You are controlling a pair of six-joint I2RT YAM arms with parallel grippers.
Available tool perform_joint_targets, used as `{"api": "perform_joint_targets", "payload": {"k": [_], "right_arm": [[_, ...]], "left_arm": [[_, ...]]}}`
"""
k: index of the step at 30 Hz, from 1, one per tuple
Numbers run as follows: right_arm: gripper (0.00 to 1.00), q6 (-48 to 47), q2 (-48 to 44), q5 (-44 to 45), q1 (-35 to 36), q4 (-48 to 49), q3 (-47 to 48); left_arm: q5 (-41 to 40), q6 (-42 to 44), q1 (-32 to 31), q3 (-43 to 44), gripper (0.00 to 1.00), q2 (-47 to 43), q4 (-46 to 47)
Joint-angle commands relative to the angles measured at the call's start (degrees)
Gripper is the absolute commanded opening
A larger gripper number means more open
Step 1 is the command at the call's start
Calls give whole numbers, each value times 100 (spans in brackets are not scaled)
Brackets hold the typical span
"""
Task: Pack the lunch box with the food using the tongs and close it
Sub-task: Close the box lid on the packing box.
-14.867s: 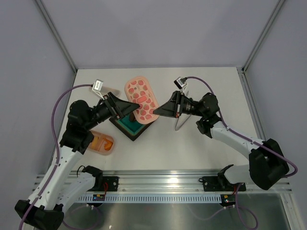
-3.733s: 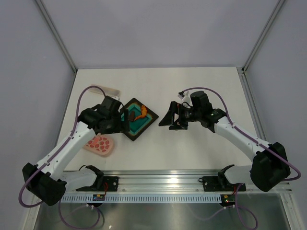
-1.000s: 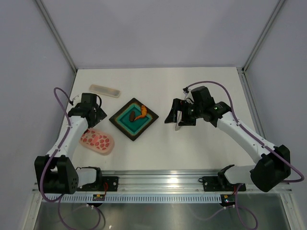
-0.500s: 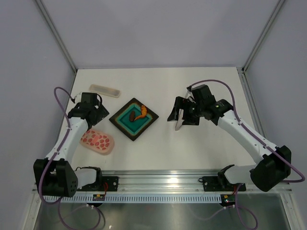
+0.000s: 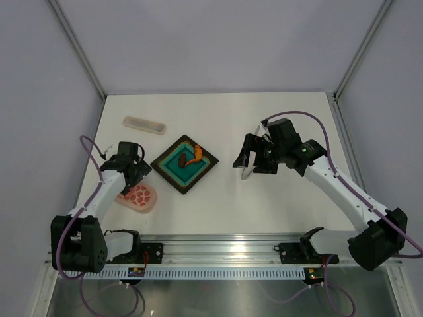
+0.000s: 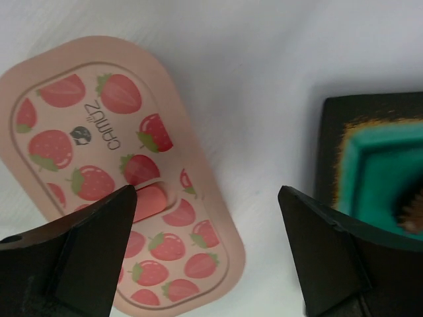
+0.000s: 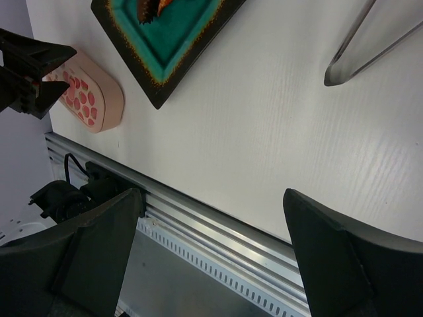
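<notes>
Left fingers [image 6: 79,257] now nearer lunch box [image 6: 92,132]

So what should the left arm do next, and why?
Probably lower the open left gripper onto the lid and press it shut: it covers the lunch box directly below, with food already inside.

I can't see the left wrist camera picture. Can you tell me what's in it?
A pink lunch box covered in red strawberries lies on a white table. The left tool hangs above it with its two black fingers wide open and empty. A dark tray with a teal centre peeks in at the right.
</notes>
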Motion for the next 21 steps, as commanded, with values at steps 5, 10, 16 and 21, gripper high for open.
{"api": "perform_joint_targets", "payload": {"k": [5, 10, 16, 21], "right_arm": [[98, -88, -288, 91, -31, 24, -72], [99, -333, -446, 617, -31, -284, 201], [99, -632, -481, 1278, -40, -662, 517], [99, -764, -455, 1235, -40, -619, 483]], "left_arm": [[608, -56, 83, 556, 93, 668, -122], [924, 760, -93, 1639, 96, -260, -597], [2111, 1369, -348, 1922, 94, -1309, -341], [2340, 1343, -585, 1212, 94, -1344, -597]]}}
